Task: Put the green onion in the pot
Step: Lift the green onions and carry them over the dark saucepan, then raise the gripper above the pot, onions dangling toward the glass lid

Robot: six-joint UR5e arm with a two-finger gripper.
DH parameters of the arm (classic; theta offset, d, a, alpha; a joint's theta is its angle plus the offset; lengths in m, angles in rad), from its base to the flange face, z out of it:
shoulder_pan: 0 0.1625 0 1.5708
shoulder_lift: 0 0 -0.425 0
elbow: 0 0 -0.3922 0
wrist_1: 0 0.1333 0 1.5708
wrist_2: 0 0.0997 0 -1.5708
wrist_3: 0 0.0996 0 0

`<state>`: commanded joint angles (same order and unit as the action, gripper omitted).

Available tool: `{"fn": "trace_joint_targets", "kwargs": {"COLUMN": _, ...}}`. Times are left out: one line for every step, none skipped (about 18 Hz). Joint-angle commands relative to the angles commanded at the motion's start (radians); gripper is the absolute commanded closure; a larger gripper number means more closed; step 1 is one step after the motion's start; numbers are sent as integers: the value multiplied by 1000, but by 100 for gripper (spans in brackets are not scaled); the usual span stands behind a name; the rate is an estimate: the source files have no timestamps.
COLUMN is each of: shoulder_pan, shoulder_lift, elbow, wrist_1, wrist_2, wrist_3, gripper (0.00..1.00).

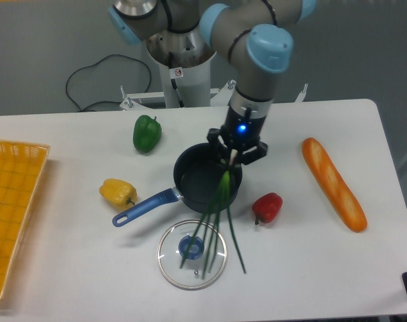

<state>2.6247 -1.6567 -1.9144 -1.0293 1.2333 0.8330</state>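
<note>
The camera view shows the gripper (pixel 233 159) closed on the pale root end of the green onion (pixel 219 215), poised over the pot (pixel 205 180) at the pot's 2 o'clock rim. Holding the bunch by its root lets the long stalks hang away from the fingers, so they trail from the gripper toward 6 o'clock, crossing the pot's front edge and fanning out over the glass lid (pixel 191 254) below. The onion seems longer than the pot is wide, which likely explains why most of it lies outside. The pot's blue handle (pixel 144 207) points toward 8 o'clock. A red pepper (pixel 267 207) sits at the pot's 4 o'clock, clear of the stalks.
</note>
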Motion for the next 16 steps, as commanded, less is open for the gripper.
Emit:
{"fn": "trace_joint_targets", "kwargs": {"shoulder_pan": -5, "shoulder_lift": -5, "elbow": -2, "wrist_1": 0, "wrist_2": -2, "wrist_3": 2, "gripper": 84}}
{"fn": "trace_joint_targets", "kwargs": {"shoulder_pan": -5, "shoulder_lift": -8, "elbow": -6, "wrist_1": 2, "wrist_2": 0, "wrist_3": 3, "gripper": 84}}
{"fn": "trace_joint_targets", "kwargs": {"shoulder_pan": -5, "shoulder_lift": -9, "elbow": -15, "wrist_1": 3, "wrist_2": 0, "wrist_3": 8, "gripper": 84}}
{"fn": "trace_joint_targets", "kwargs": {"shoulder_pan": -5, "shoulder_lift": -9, "elbow": -28, "wrist_1": 9, "wrist_2": 0, "wrist_3": 9, "gripper": 84}}
{"fn": "trace_joint_targets", "kwargs": {"shoulder_pan": -5, "shoulder_lift": -6, "elbow": -43, "wrist_1": 15, "wrist_2": 2, "wrist_3": 11, "gripper": 84}}
{"fn": "trace_joint_targets", "kwargs": {"shoulder_pan": -3, "shoulder_lift": -3, "elbow": -51, "wrist_1": 15, "wrist_2": 3, "wrist_3": 18, "gripper": 84}}
{"fn": "trace_joint_targets", "kwargs": {"shoulder_pan": -2, "shoulder_lift": -2, "elbow": -57, "wrist_1": 14, "wrist_2": 6, "wrist_3": 24, "gripper": 84}}
{"fn": "trace_joint_targets", "kwargs": {"shoulder_pan": -2, "shoulder_lift": 1, "elbow": -61, "wrist_1": 14, "wrist_2": 9, "wrist_3": 25, "gripper": 84}}
{"fn": "trace_joint_targets", "kwargs": {"shoulder_pan": -2, "shoulder_lift": 5, "elbow": -64, "wrist_1": 12, "wrist_2": 18, "wrist_3": 25, "gripper": 84}}
{"fn": "trace_joint_targets", "kwargs": {"shoulder_pan": -2, "shoulder_lift": 9, "elbow": -68, "wrist_1": 11, "wrist_2": 32, "wrist_3": 25, "gripper": 84}}
{"fn": "trace_joint_targets", "kwargs": {"shoulder_pan": 0, "shoulder_lift": 15, "elbow": -68, "wrist_1": 8, "wrist_2": 47, "wrist_3": 26, "gripper": 84}}
{"fn": "trace_joint_targets", "kwargs": {"shoulder_pan": 1, "shoulder_lift": 26, "elbow": -68, "wrist_1": 3, "wrist_2": 69, "wrist_3": 26, "gripper": 84}}
{"fn": "trace_joint_targets", "kwargs": {"shoulder_pan": 1, "shoulder_lift": 40, "elbow": -71, "wrist_1": -1, "wrist_2": 102, "wrist_3": 25, "gripper": 84}}
{"fn": "trace_joint_targets", "kwargs": {"shoulder_pan": 1, "shoulder_lift": 52, "elbow": -81, "wrist_1": -14, "wrist_2": 136, "wrist_3": 25, "gripper": 84}}
{"fn": "trace_joint_targets", "kwargs": {"shoulder_pan": 3, "shoulder_lift": 67, "elbow": -83, "wrist_1": -41, "wrist_2": 162, "wrist_3": 28, "gripper": 84}}
{"fn": "trace_joint_targets", "kwargs": {"shoulder_pan": 6, "shoulder_lift": 81, "elbow": -83, "wrist_1": -73, "wrist_2": 185, "wrist_3": 28, "gripper": 84}}
